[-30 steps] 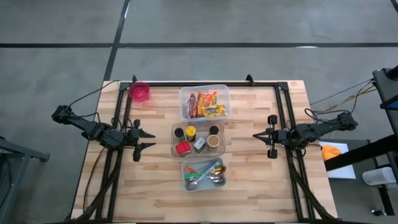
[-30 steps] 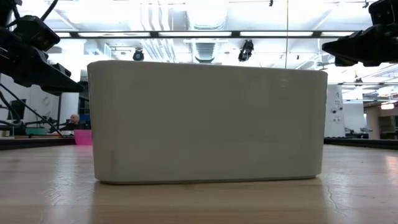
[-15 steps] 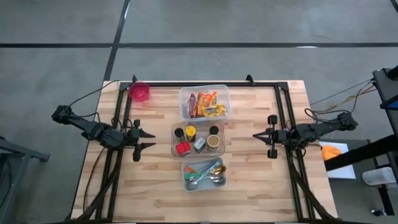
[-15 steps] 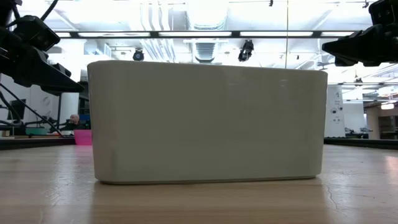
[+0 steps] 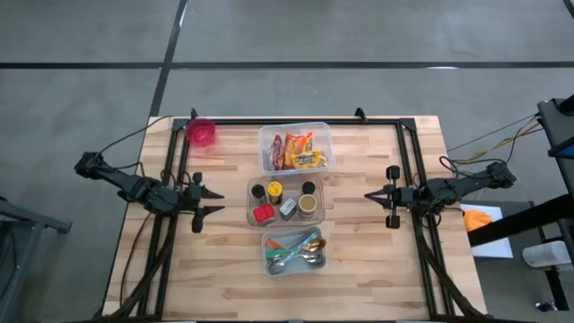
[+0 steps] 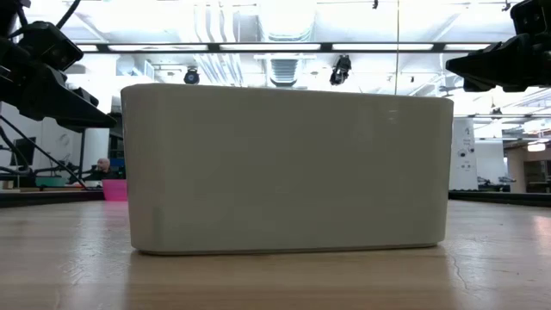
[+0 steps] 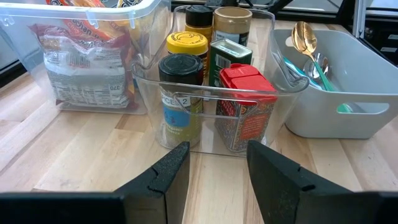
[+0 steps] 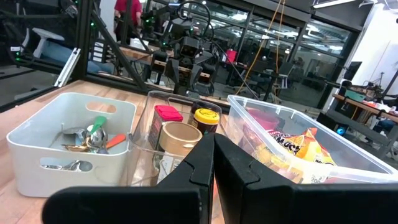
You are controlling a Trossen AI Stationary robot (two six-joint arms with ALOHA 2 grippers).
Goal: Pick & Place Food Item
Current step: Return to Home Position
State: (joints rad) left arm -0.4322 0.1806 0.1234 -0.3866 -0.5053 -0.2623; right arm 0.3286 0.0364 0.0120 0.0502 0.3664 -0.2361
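Observation:
Food packets [image 5: 296, 150] in orange, red and yellow lie in a clear tub [image 5: 323, 135] at the table's far middle; they also show in the left wrist view [image 7: 87, 68] and the right wrist view [image 8: 292, 149]. My left gripper [image 5: 220, 201] hovers open at the table's left, pointing toward the middle bin, with nothing between its fingers [image 7: 171, 171]. My right gripper [image 5: 369, 196] hovers shut at the table's right, also pointing inward, its fingers [image 8: 202, 158] closed on nothing.
A clear bin [image 5: 252, 205] with several spice jars stands at the centre. A grey bin [image 5: 268, 261] with spoons and cutlery stands nearer the front edge and fills the low view [image 6: 288, 168]. A pink cup [image 5: 201, 133] stands at the far left corner. Bare wood lies on both sides.

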